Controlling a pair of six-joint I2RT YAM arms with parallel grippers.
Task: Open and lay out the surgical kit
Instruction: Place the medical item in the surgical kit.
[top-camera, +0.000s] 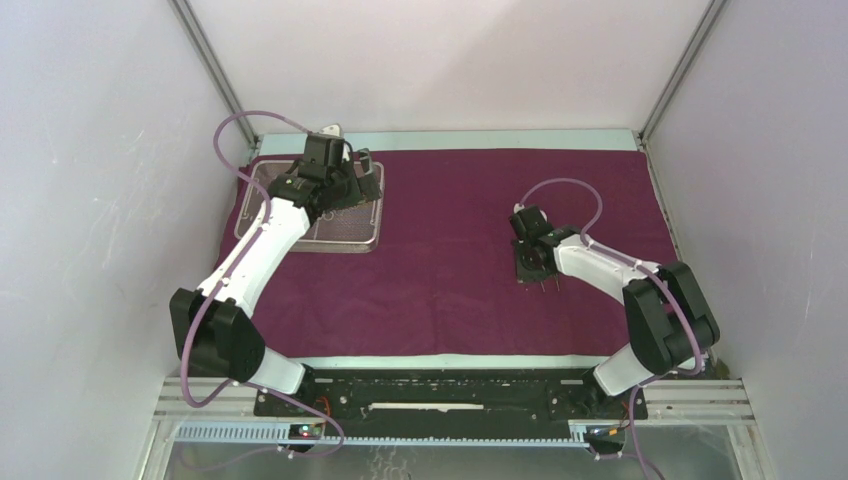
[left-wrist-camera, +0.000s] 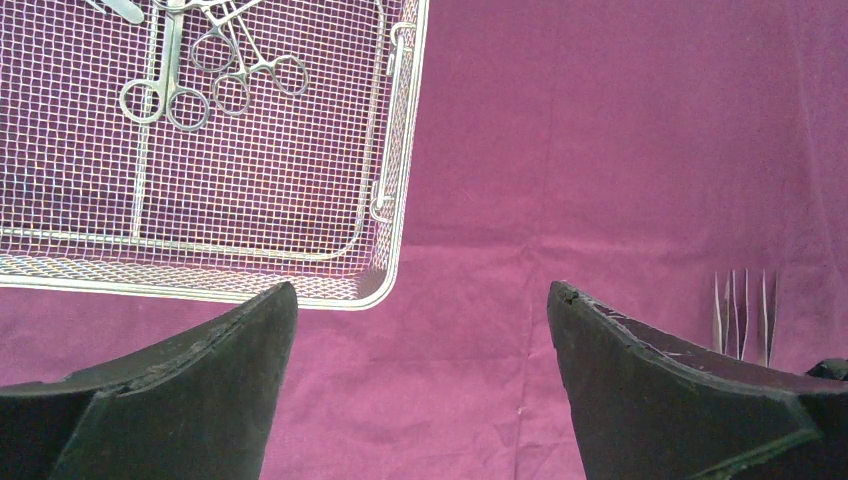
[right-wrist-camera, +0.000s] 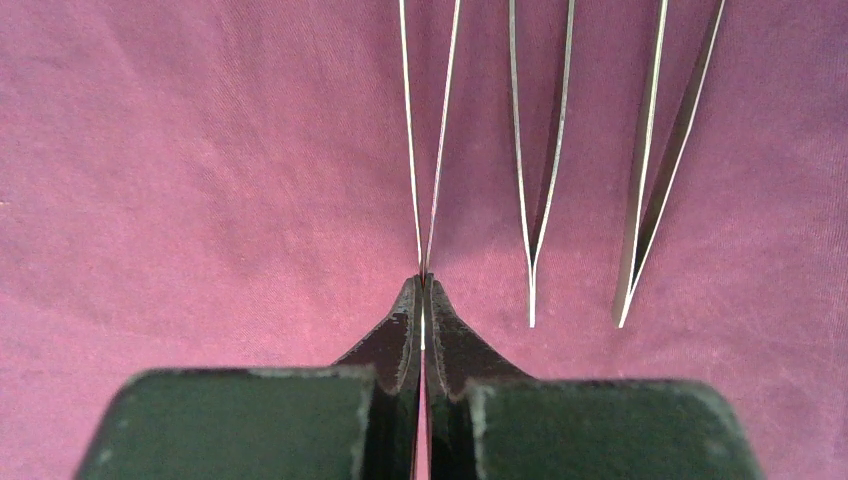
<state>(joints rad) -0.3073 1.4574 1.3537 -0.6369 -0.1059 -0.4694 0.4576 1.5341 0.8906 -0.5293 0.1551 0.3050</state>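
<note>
The maroon cloth wrap (top-camera: 450, 250) lies spread flat over the table. The silver wire-mesh tray (top-camera: 345, 232) sits on it at the back left. In the left wrist view the tray (left-wrist-camera: 250, 200) holds ring-handled scissors (left-wrist-camera: 165, 95) and forceps (left-wrist-camera: 255, 75). My left gripper (left-wrist-camera: 420, 300) is open and empty, hovering over the cloth by the tray's near right corner. My right gripper (right-wrist-camera: 422, 285) is shut on the joined back end of thin steel tweezers (right-wrist-camera: 423, 262), low over the cloth at centre right (top-camera: 535, 272). Two more tweezers (right-wrist-camera: 532, 280) (right-wrist-camera: 628, 280) lie side by side to their right.
White enclosure walls stand close on the left, right and back. A pale blue table edge (top-camera: 450, 140) shows past the cloth's far side. The laid-out tweezers also show in the left wrist view (left-wrist-camera: 742, 310).
</note>
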